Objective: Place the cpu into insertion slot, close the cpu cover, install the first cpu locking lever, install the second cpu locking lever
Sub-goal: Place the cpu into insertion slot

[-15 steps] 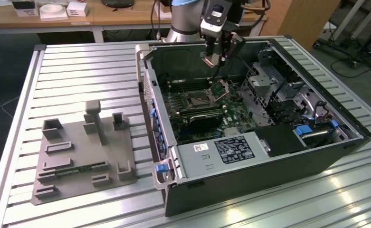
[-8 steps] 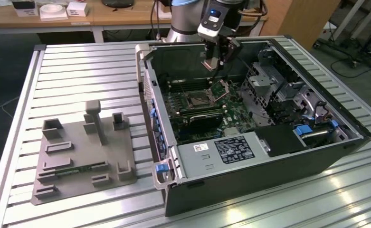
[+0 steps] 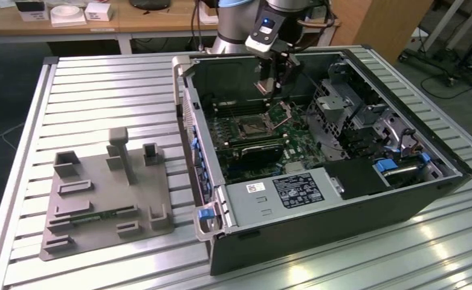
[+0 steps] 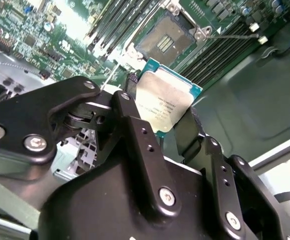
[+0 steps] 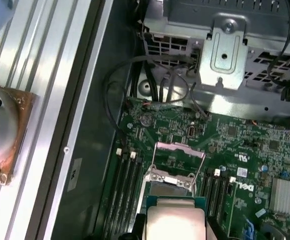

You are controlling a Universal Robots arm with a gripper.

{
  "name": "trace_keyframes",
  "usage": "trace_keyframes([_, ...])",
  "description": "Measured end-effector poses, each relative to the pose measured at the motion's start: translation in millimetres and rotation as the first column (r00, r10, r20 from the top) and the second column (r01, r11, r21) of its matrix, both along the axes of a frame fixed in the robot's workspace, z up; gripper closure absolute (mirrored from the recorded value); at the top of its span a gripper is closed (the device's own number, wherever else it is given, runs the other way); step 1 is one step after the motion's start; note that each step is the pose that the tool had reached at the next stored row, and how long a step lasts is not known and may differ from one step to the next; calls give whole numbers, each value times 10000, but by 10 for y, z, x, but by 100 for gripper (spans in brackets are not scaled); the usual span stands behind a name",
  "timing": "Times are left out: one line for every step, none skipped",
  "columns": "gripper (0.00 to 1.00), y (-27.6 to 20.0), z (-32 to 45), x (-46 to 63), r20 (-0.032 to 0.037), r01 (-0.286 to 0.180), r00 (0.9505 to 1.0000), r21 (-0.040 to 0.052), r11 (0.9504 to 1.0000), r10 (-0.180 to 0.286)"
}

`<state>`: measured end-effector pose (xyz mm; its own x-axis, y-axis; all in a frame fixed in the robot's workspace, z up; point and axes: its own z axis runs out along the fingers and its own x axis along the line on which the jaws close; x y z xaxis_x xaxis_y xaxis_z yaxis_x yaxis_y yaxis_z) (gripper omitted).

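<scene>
My gripper (image 3: 269,84) hangs inside the open computer case (image 3: 429,199), above the green motherboard (image 3: 244,151). In both wrist views it is shut on the cpu (image 4: 163,102), a small square chip with a silvery top and green edge, held by two opposite sides. The black fingers (image 4: 187,131) press on it. The cpu (image 5: 176,221) hovers above and apart from the insertion slot (image 5: 168,188), whose contact field (image 4: 167,41) lies bare. The cpu cover (image 5: 179,151) stands swung up at the slot's far edge. A thin wire lever (image 4: 234,36) lies beside the slot.
Memory slots (image 5: 127,185) flank the socket. A metal drive cage (image 5: 224,50) and loose cables (image 5: 135,80) sit close by. A grey power box with a white label (image 3: 296,190) fills the case's near end. A grey fixture plate (image 3: 107,193) lies at the exterior view's left.
</scene>
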<state>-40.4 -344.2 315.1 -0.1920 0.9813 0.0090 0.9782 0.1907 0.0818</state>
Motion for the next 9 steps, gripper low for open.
trace_keyframes([46,0,-11,-16,-2,6,10000,0,10000,-6])
trace_keyframes([46,0,-21,-33,-2,11,10000,0,10000,-11])
trace_keyframes([46,0,-30,-46,-3,15,10000,0,10000,-15])
trace_keyframes([46,0,-38,-58,-4,17,10000,1,10000,-17])
trace_keyframes([46,0,-44,-69,-6,19,10000,0,10000,-19])
trace_keyframes([46,0,-50,-78,-6,20,10000,0,10000,-20])
trace_keyframes([46,0,-54,-85,-8,20,10000,0,10000,-20])
trace_keyframes([46,0,-57,-90,-8,20,10000,-1,10000,-20])
trace_keyframes([46,0,-58,-92,-9,20,10000,-2,10000,-20])
